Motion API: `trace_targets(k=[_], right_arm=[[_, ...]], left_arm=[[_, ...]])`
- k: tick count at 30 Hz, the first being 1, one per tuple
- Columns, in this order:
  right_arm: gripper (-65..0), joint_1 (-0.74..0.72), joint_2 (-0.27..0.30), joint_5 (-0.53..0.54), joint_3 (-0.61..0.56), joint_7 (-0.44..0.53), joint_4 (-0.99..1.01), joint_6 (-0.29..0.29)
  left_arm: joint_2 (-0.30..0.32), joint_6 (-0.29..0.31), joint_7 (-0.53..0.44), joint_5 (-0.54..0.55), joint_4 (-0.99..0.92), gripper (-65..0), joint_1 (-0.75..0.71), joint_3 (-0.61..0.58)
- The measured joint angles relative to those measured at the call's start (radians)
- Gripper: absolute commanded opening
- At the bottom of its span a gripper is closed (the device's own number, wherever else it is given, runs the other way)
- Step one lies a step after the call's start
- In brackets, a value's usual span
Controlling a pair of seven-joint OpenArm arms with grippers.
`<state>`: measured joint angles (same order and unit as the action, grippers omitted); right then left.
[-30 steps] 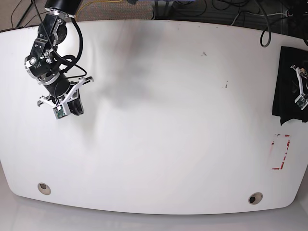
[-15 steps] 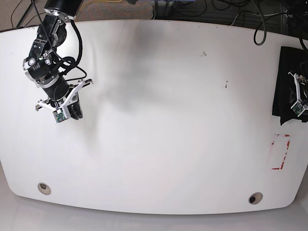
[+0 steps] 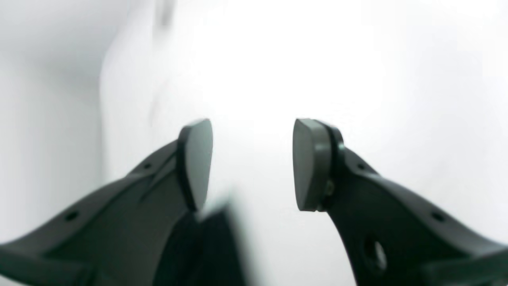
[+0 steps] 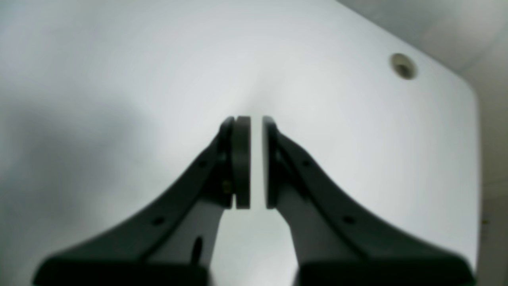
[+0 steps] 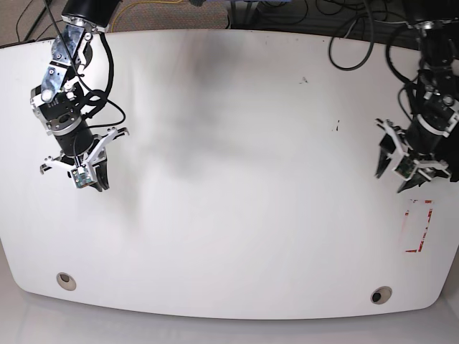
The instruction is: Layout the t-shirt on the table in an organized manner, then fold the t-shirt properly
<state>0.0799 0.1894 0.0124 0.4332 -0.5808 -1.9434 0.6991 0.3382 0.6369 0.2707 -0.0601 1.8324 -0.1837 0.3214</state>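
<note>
Your left gripper (image 5: 399,166), frame right, stands open and empty; your right gripper (image 5: 92,172), frame left, is closed on nothing. No t-shirt shows between the left gripper's fingers, so closing now likely grasps only air.

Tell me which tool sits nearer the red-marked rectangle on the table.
The left tool. It hangs just above and beside the red-marked rectangle near the table's edge. The right tool is across the table at the opposite end.

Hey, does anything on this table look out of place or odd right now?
No t-shirt lies spread on the table, which is odd for a folding job. A dark cloth shows low beside the open left claw. The red rectangle looks patchy.
</note>
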Motion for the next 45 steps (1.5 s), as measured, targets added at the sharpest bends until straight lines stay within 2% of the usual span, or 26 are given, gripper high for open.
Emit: trace_targets(k=[5,8,9,16,20,26,35,45], right_arm=[[-60.6,0.024,-0.053,-0.113,0.0,0.154,0.06,0.004],[-60.6,0.076,-0.063,-0.112,-0.003,0.25,0.061,0.005],[-60.6,0.103,-0.063,-0.103,-0.003,0.274,0.058,0.008],[-60.6,0.259,-0.08,-0.054,0.017,0.319,0.054,-0.004],[-60.6,0.371,-0.096,0.042,0.048,0.423,0.052,0.009],[-60.7,0.56,-0.114,0.121,0.062,0.443,0.05,-0.01],[-60.7,0.782,-0.12,0.222,0.055,0.517,0.039,-0.006],[-60.7,0.986,-0.117,0.254,0.052,0.517,0.04,-0.008]], left_arm=[[-0.102,-0.102,-0.179,-0.061,-0.027,-35.0,-0.055,-0.022],[-0.148,-0.19,-0.276,-0.067,-0.029,-35.0,-0.12,-0.019],[-0.159,-0.198,-0.319,-0.067,-0.029,-35.0,-0.15,-0.019],[-0.251,-0.299,-0.47,-0.068,-0.021,-35.0,-0.328,-0.023],[-0.303,-0.304,-0.538,-0.067,-0.001,-35.0,-0.449,-0.023],[-0.379,-0.308,-0.604,-0.068,0.002,-35.0,-0.645,-0.023],[-0.433,-0.316,-0.63,-0.066,0.002,-35.0,-0.882,-0.021],[-0.462,-0.311,-0.631,-0.064,-0.012,-35.0,-1.057,-0.024]])
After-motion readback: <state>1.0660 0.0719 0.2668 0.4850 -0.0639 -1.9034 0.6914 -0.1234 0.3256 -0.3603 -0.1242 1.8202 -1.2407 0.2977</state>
